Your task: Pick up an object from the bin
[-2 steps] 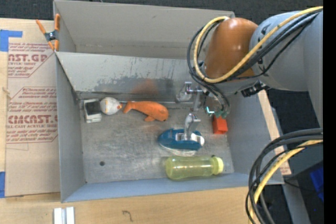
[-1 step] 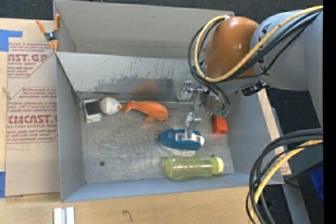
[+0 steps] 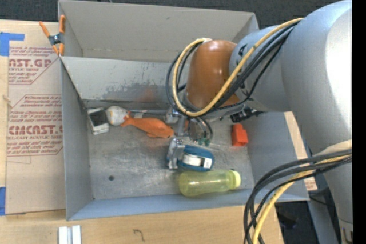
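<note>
My gripper (image 3: 175, 152) hangs low in the middle of the bin, under the arm's orange cover. Its tip is right at the left end of a blue and white rounded thing (image 3: 196, 159), which lies flat on the floor. Just in front of that lies a yellow-green plastic bottle (image 3: 209, 183) on its side. An orange carrot-shaped toy (image 3: 150, 125) with a white end stretches to the left of the gripper, close to its upper part.
A small white and black box (image 3: 98, 121) sits near the left wall. A small red-orange block (image 3: 239, 135) lies to the right, near the arm. The arm and its cables cover the bin's right rear part.
</note>
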